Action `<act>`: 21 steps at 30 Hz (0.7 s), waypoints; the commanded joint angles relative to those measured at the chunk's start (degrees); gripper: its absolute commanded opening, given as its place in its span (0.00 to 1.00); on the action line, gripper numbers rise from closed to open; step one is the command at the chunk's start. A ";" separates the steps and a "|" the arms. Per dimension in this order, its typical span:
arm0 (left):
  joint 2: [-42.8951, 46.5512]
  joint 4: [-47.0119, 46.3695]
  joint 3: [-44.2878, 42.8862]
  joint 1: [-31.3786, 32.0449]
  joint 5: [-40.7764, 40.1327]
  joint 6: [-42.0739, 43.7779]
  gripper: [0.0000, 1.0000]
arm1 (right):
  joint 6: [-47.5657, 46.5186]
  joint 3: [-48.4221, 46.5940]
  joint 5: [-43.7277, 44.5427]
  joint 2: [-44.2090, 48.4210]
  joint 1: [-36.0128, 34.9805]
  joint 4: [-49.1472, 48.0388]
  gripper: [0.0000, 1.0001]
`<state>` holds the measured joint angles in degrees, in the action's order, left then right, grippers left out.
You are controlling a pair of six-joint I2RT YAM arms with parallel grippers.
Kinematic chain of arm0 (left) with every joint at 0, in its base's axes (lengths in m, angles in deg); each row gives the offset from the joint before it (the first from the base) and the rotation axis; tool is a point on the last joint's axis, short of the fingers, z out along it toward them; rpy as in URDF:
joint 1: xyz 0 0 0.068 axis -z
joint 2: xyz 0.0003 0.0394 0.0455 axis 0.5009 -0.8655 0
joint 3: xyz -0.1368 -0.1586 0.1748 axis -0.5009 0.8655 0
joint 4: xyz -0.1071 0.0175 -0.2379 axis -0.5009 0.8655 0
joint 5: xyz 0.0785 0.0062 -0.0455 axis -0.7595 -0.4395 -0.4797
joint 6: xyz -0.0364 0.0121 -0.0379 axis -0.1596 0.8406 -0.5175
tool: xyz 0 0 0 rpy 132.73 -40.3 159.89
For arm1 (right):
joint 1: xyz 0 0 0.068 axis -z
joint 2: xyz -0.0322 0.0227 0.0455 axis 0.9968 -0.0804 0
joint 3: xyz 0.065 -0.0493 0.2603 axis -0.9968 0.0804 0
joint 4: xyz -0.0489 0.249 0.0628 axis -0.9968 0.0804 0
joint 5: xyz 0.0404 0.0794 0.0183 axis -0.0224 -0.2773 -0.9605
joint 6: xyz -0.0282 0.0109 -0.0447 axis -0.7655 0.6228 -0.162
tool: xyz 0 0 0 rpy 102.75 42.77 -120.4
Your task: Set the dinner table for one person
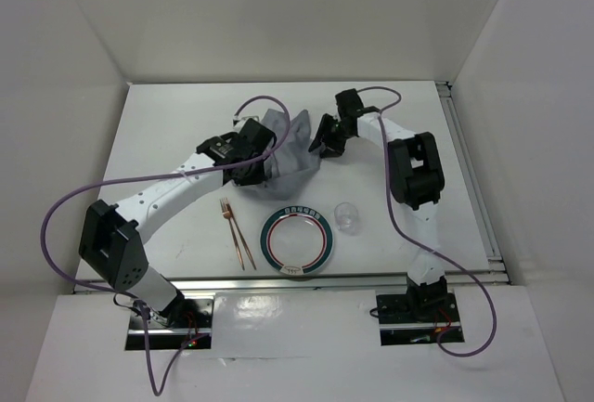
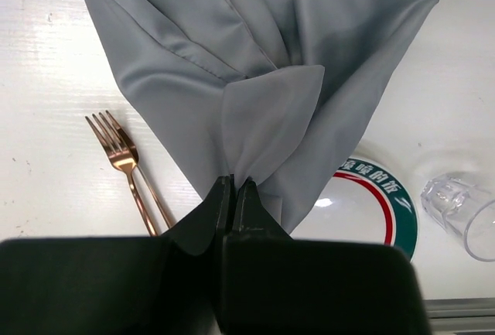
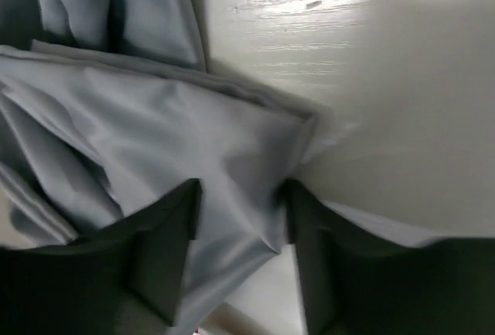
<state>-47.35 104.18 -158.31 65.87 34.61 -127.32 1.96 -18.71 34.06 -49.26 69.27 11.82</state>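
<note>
1. The left jaws are clenching shut on a thin fold of the grey cloth (image 2: 255,56), with the fingers (image 2: 203,219) pressing together and the fabric pinched at their tips.
2. Straight ahead of these jaws the cloth is fanning out in deep folds. It is bunched rather than flat and is lying over the desk (image 2: 46,56), the wide white surface carrying everything in view.
3. To the left of the left jaws, in the wrist view, a copper-coloured fork (image 2: 122,157) is lying on the desk with its tines pointing away from the jaws. A second thin handle is running alongside it, and I cannot tell what piece it belongs to.
4. To the right of the same jaws a white plate (image 2: 352,211) is lying partly behind the cloth's hanging edge. Its rim is showing a green band edged in red, with white characters printed on the green, too small and cut off to read.
5. Farther right, just beside the plate, a clear glass (image 2: 464,215) is standing on the desk.
6. The right jaws are closing, about half open, with a corner of the cloth lying loose between them.
7. Beyond the right jaws, bare desk is showing.
8. From above, the left arm (image 1: 167,193) and right arm (image 1: 413,170) are reaching the cloth from opposite sides.
</note>
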 commanded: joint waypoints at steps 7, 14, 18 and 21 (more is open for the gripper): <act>0.76 -0.13 -6.00 -4.52 -1.24 3.14 0.00 | 1.17 -8.36 8.64 -3.64 -2.25 2.37 0.00; -13.27 0.55 -33.96 -17.17 7.80 10.45 0.00 | 2.74 -38.92 1.55 -4.79 4.68 3.19 0.00; -16.04 3.55 -51.53 -23.40 12.55 11.51 0.00 | 4.06 -33.81 -0.23 7.38 7.24 -3.57 0.00; -10.70 -3.54 -44.92 -26.31 16.06 9.32 0.00 | 3.45 -18.92 2.22 19.67 7.24 -9.02 0.00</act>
<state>-64.20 104.24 -205.20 41.26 46.39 -118.25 5.39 -46.43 34.89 -42.46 77.27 9.42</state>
